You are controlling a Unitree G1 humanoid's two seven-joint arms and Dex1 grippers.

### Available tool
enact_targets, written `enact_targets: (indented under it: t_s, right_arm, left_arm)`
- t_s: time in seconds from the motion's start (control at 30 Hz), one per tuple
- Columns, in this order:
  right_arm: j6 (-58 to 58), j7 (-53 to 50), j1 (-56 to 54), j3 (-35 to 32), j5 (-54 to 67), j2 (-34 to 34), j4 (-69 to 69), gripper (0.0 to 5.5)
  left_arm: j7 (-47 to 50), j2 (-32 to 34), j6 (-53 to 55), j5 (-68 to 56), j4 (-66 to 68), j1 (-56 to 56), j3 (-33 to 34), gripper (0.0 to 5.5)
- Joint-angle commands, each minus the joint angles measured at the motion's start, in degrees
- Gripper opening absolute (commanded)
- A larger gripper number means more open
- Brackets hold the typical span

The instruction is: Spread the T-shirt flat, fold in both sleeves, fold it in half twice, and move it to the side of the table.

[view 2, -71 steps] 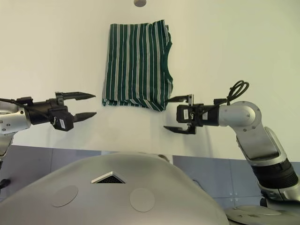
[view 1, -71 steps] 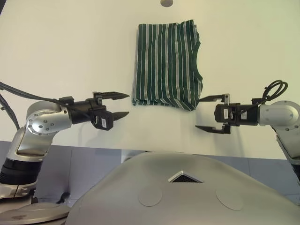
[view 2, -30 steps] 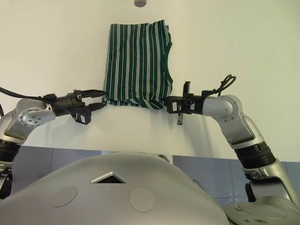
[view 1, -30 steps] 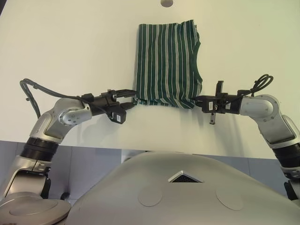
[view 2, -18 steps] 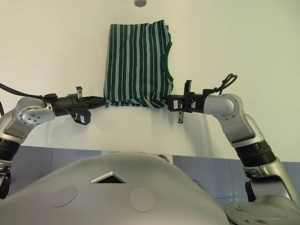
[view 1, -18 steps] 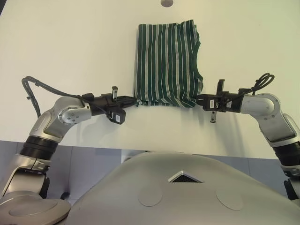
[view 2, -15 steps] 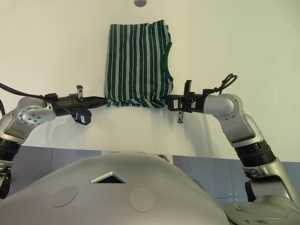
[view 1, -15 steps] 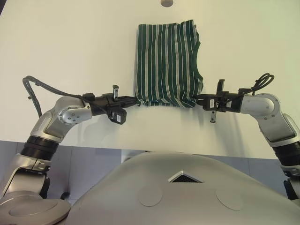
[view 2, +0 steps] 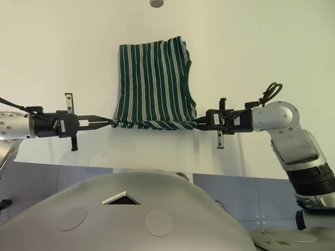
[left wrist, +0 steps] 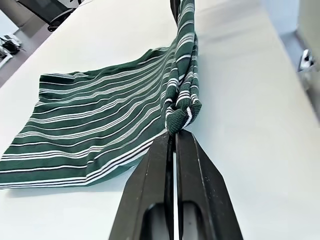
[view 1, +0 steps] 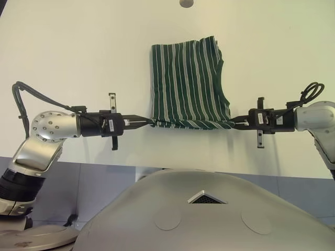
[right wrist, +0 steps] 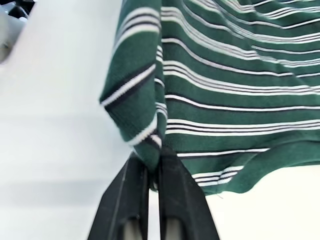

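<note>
Green striped cotton T-shirt (view 1: 188, 78), already folded to a narrow panel, lies mid-way across the pale worktop (view 1: 68, 47), its far edge toward 12 o'clock and its near hem raised. At 9 o'clock of that hem, the left end effector (view 1: 144, 122) is clenched on the left near corner, and the left wrist view shows the bunched cloth nipped between the black fingers. At 3 o'clock, the right end effector (view 1: 235, 123) grasps the right near corner in the same way.

A couple of seconds ago both end effectors hung released, short of the cloth. They have since closed on the corners and drawn apart, so the hem is now stretched taut and wider than before. This looks like the start of the next half fold. The likely next move is carrying the hem toward 12 o'clock, keeping the tension even so the layers stay aligned.
</note>
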Motion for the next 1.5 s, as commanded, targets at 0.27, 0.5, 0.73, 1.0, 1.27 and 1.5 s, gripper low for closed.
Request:
enact_targets:
  t_s: [0.27,0.5,0.73,1.0,1.27,1.5]
  right_arm:
    - [-4.50,-20.93,-18.27,2.26,-16.53,13.89,16.20,0.03]
    - [-9.12,-29.85,-29.19,5.19,-25.00,20.26,31.12,0.03]
    - [-14.21,-34.74,-31.67,9.13,-30.33,25.04,44.14,0.03]
    - [-2.87,-40.66,-38.02,-2.54,-18.82,33.52,55.41,0.55]
    - [8.79,-40.84,-44.42,-13.56,-6.54,39.39,65.56,2.02]
    - [3.86,-37.35,-43.30,-11.70,-3.89,43.66,49.36,3.33]
  left_arm:
    - [11.21,-14.17,0.51,7.11,15.76,-13.83,4.20,0.00]
    - [23.84,-21.94,-1.44,20.88,32.63,-26.39,2.98,0.00]
    - [30.11,-30.63,-10.62,33.10,53.15,-33.50,-4.76,0.00]
    - [38.80,-35.70,-11.23,29.64,75.19,-45.51,2.04,0.00]
    - [36.30,-39.67,2.29,17.18,85.99,-56.67,14.76,1.24]
    - [37.33,-39.51,3.32,9.79,82.30,-57.13,23.35,2.38]
